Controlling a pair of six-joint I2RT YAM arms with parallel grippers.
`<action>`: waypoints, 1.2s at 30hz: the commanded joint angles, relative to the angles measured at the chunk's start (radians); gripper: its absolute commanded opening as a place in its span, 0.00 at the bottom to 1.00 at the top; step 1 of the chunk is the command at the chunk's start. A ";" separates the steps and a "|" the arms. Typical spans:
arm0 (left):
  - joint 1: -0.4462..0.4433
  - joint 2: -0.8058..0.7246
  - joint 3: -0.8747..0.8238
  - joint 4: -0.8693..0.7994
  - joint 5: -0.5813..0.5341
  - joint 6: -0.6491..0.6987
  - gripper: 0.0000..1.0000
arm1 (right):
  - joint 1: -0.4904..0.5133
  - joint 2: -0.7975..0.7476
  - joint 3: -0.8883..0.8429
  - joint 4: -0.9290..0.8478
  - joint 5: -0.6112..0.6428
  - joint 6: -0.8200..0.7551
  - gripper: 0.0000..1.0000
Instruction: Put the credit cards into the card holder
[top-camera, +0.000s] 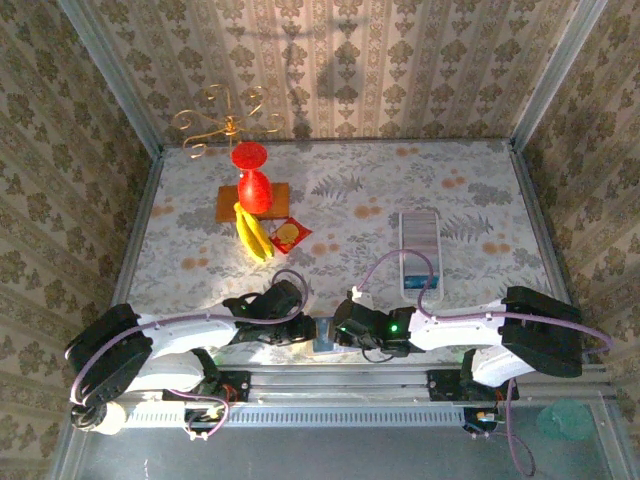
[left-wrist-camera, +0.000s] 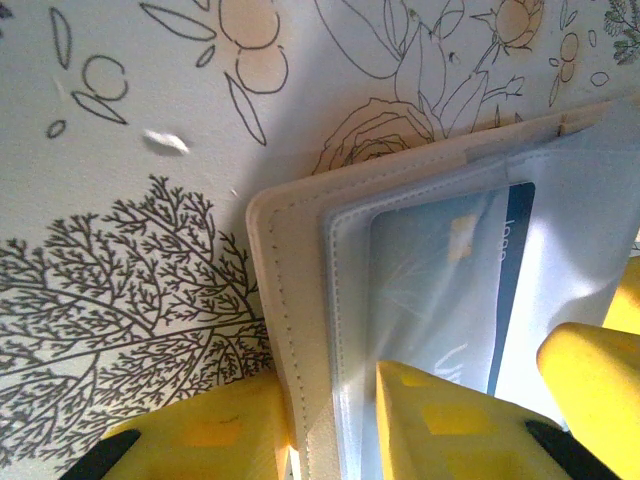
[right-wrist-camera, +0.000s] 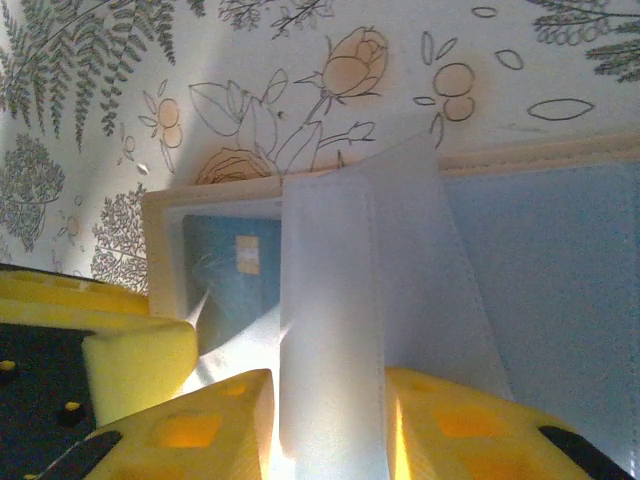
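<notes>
Floral tabletop (left-wrist-camera: 150, 250): the open card holder (left-wrist-camera: 290, 300) sits between both hands. Left hand (left-wrist-camera: 325, 440) straddles its tan edge, right hand (right-wrist-camera: 330, 440) straddles its clear sleeve (right-wrist-camera: 330, 300), blue credit card (right-wrist-camera: 225, 280) just beyond.

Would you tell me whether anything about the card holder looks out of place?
One clear sleeve stands up off the open card holder, between the right gripper's open fingers, while the rest lies flat. Probably deliberate; a blue card sits pocketed beside it.

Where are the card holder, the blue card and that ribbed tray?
card holder (left-wrist-camera: 284, 300): left wrist view, on its beige stitched edge.
blue card (left-wrist-camera: 440, 275): left wrist view, on the middle of its face.
ribbed tray (top-camera: 420, 236): top external view, on its bare ribbed middle.
</notes>
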 joint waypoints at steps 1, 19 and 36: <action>-0.002 0.013 -0.023 0.000 -0.006 0.007 0.28 | -0.002 0.019 0.027 0.022 -0.015 -0.025 0.32; -0.004 -0.031 -0.052 0.003 -0.023 -0.019 0.28 | -0.007 0.021 0.073 -0.070 -0.031 -0.048 0.30; -0.003 -0.044 -0.053 -0.013 -0.030 -0.019 0.29 | -0.006 -0.002 0.155 -0.219 0.016 -0.099 0.35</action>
